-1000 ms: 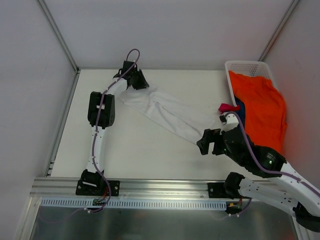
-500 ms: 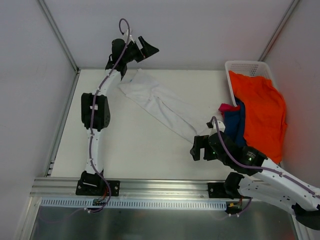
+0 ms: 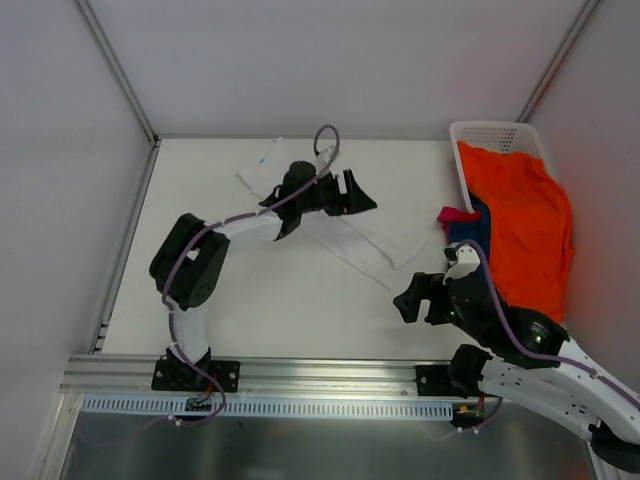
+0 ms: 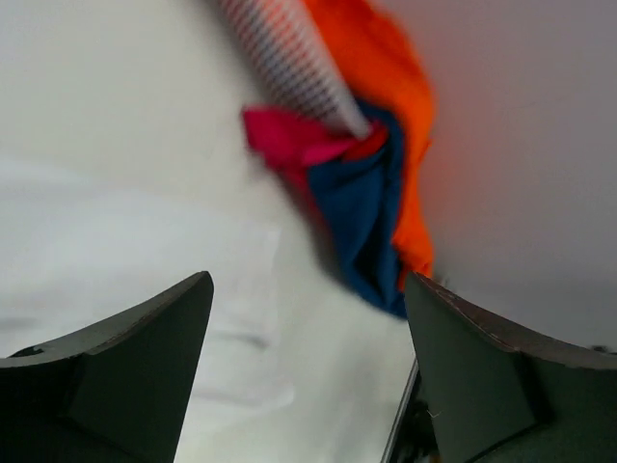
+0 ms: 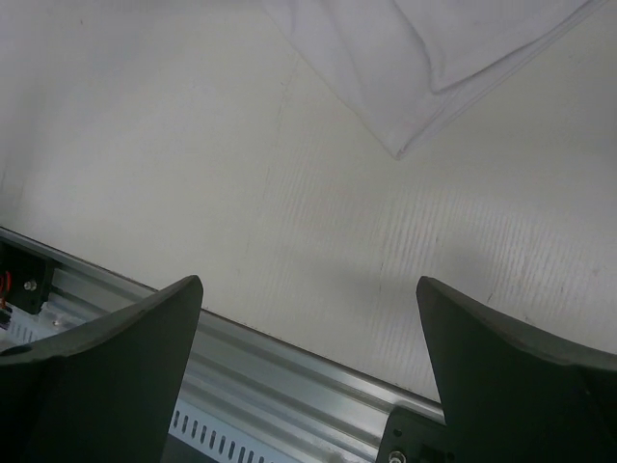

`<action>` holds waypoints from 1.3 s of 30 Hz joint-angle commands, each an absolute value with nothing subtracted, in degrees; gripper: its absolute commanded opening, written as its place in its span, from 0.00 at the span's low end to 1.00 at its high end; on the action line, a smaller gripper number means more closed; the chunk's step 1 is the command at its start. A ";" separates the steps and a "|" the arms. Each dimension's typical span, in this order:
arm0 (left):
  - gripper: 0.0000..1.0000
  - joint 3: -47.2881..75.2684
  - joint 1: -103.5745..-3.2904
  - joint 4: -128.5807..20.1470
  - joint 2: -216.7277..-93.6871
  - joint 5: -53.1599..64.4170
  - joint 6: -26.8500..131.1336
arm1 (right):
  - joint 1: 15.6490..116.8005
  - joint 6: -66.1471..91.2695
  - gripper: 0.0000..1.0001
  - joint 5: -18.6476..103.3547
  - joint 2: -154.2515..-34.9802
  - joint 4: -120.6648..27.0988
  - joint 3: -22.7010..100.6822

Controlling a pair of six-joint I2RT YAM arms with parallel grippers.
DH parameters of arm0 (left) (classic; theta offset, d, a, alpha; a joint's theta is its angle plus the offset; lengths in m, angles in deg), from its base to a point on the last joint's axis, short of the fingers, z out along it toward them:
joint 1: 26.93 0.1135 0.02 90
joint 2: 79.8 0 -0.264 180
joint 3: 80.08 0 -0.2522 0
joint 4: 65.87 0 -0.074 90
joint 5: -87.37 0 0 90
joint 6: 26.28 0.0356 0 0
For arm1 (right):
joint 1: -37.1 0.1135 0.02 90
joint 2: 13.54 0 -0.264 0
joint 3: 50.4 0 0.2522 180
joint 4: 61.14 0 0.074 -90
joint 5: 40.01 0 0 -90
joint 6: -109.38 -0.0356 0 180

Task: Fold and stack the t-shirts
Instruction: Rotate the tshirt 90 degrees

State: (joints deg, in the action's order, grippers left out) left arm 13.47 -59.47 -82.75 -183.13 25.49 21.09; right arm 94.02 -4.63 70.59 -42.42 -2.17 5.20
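Note:
The white t-shirt (image 3: 385, 243) lies flat in a diagonal band on the table, its far end at the back left. My left gripper (image 3: 358, 195) hovers over its middle, open and empty. The left wrist view shows the white cloth (image 4: 116, 241) below the open jaws (image 4: 308, 376). Ahead of them are the magenta (image 4: 289, 140), navy (image 4: 362, 222) and orange (image 4: 386, 58) shirts. My right gripper (image 3: 412, 300) is open and empty, just clear of the shirt's near corner (image 5: 424, 48). The orange shirt (image 3: 525, 215) drapes over the basket, with the navy (image 3: 478, 225) and magenta (image 3: 455, 213) shirts at its left.
The white lattice basket (image 3: 490, 132) stands at the back right against the wall, and it also shows in the left wrist view (image 4: 280, 53). An aluminium rail (image 5: 289, 386) runs along the table's near edge below my right gripper (image 5: 308, 367). White walls close in the sides and back.
My left gripper has let go of the white shirt's far end and swung from the back wall to over its middle. The shirt now lies slack. My right gripper shifted slightly.

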 commanded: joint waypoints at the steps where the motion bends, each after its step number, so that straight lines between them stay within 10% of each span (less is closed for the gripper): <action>1: 0.77 17.43 -64.27 -81.12 -191.31 19.27 22.06 | 94.14 -7.25 0.98 73.02 -37.72 3.41 7.65; 21: 0.54 5.73 -78.26 -58.28 -203.73 4.93 29.70 | 94.05 -10.07 0.98 76.27 -25.40 14.94 9.94; 39: 0.48 40.44 -81.16 -34.11 -177.83 -4.28 25.76 | 94.05 -5.94 0.99 74.17 -35.41 3.35 8.62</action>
